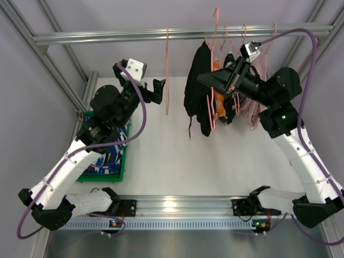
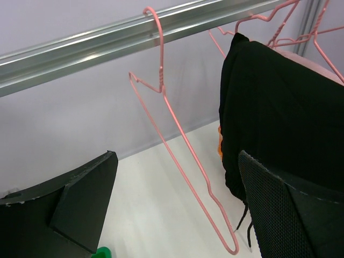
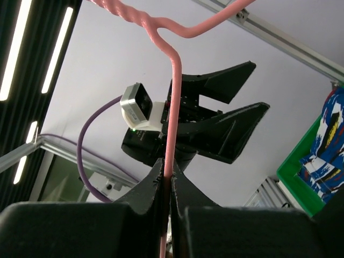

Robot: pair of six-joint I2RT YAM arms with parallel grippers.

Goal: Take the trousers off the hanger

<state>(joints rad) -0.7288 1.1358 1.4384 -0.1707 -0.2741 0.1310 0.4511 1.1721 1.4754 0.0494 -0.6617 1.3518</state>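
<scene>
Right gripper (image 3: 167, 174) pinches the pink hanger (image 3: 173, 86).
Left gripper (image 2: 177, 161) spread wide (holding nothing); black trousers (image 1: 198, 91) hang draped.

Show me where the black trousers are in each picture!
Top external: black trousers hang in the upper middle.
Left wrist: black trousers on the right.
Right wrist: not in it.
Shared landmark: the open left gripper, seen in all three.
</scene>
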